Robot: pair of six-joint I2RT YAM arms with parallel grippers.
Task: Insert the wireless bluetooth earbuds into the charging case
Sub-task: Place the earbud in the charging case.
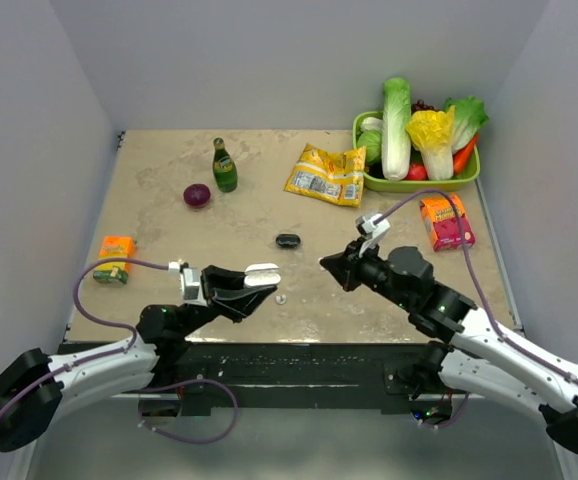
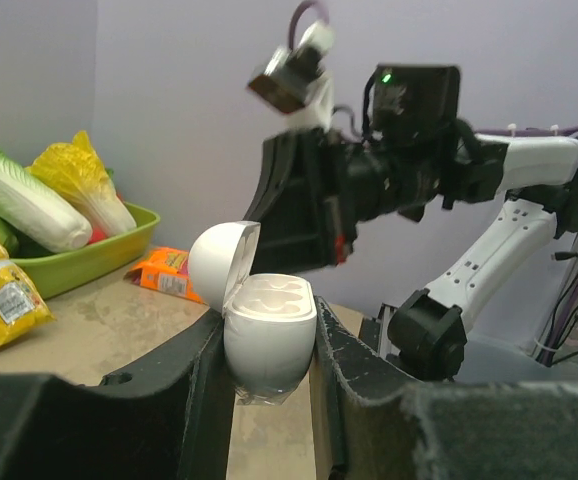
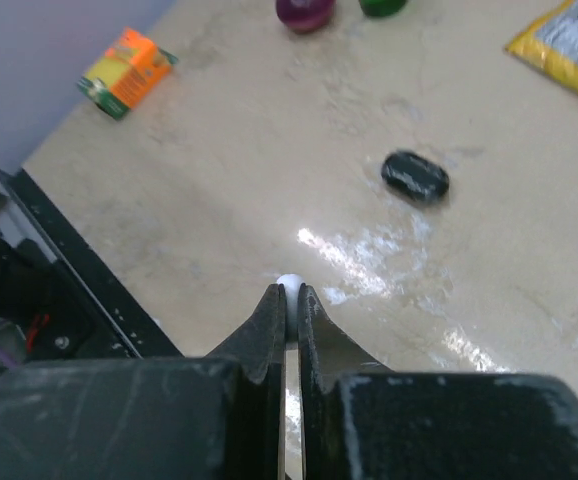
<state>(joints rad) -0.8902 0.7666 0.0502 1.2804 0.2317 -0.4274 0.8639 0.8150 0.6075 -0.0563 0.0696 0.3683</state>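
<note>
My left gripper (image 1: 257,281) is shut on the white charging case (image 1: 263,271) and holds it above the table's front edge. In the left wrist view the case (image 2: 269,345) stands upright between the fingers with its lid (image 2: 221,262) swung open, and both sockets look empty. My right gripper (image 1: 327,263) is shut on one tiny white earbud (image 3: 289,283), which peeks out at the fingertips. It hovers just right of the case and shows in the left wrist view (image 2: 299,215). The second earbud (image 1: 281,298) lies on the table below the case.
A small black oval object (image 1: 287,240) lies mid-table. Further back are a green bottle (image 1: 224,166), a purple onion (image 1: 197,195) and a yellow snack bag (image 1: 326,174). A green tray (image 1: 368,176) of vegetables stands far right. Orange cartons lie at the left (image 1: 116,258) and right (image 1: 445,221).
</note>
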